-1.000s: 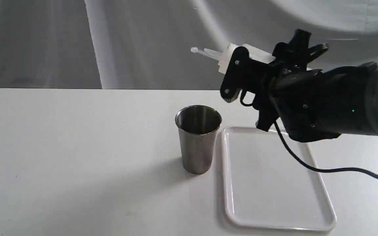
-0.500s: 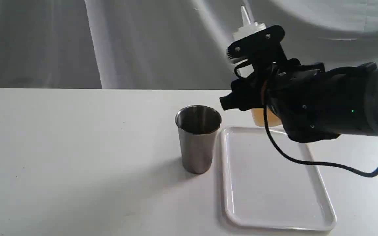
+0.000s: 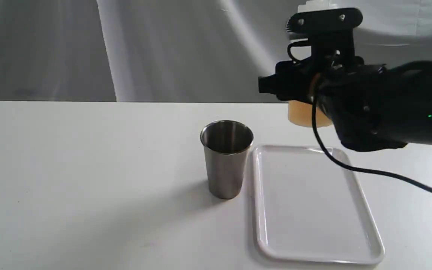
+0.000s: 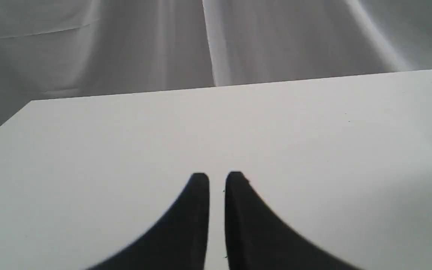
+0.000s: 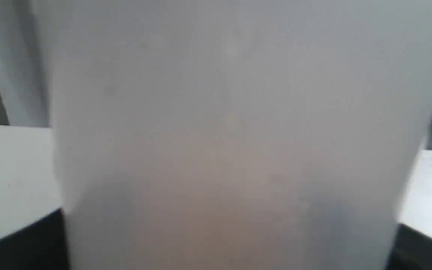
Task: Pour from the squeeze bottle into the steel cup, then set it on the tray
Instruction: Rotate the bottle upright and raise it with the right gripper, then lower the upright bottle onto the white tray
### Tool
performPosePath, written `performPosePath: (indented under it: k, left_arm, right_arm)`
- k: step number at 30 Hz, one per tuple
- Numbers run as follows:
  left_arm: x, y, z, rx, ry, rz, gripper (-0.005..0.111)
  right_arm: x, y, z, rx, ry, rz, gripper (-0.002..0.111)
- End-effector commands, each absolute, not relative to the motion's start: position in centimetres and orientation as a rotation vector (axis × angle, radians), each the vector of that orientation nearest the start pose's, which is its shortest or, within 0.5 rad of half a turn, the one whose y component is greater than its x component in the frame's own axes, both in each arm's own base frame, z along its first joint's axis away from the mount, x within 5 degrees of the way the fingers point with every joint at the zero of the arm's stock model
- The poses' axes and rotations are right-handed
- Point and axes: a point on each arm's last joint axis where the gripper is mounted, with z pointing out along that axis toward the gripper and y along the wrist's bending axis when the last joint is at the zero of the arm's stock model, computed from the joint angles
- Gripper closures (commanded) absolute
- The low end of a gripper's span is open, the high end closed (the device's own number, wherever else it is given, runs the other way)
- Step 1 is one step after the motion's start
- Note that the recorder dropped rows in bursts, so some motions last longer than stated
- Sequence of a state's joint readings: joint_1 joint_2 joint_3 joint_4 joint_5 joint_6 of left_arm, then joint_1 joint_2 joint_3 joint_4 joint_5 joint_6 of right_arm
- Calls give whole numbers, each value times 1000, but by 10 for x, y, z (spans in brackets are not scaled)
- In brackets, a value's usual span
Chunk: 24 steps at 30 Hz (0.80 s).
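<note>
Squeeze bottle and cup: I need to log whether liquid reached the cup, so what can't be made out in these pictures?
1) Nozzle of the squeeze bottle: exterior view, cut off by the top edge; the right hand covers its middle.
2) Inside of the steel cup: exterior view, its own wall hides the bottom, so any liquid is unseen.
3) Right wrist view: the blurred bottle fills it, hiding cup and tray.
</note>
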<state>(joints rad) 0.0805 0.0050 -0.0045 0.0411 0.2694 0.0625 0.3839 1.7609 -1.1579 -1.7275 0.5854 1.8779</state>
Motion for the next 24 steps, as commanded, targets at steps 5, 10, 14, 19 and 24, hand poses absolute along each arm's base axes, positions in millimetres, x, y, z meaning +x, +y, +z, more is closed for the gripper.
performPosePath:
  k: [5, 10, 14, 19, 24]
  left_arm:
    - [55, 5, 189, 14, 1748, 141, 98]
    - [55, 5, 189, 14, 1748, 141, 98]
    - [55, 5, 189, 14, 1748, 141, 98]
    - [55, 5, 189, 14, 1748, 141, 98]
    - [55, 5, 189, 14, 1748, 141, 98]
  right_arm:
    - [359, 100, 313, -60, 1812, -219, 108]
    - [346, 93, 330, -95, 1839, -242, 108]
    - [338, 96, 337, -253, 1868, -203, 108]
    - [331, 113, 341, -499, 1828, -85, 108]
    - [330, 125, 351, -517, 1706, 120, 108]
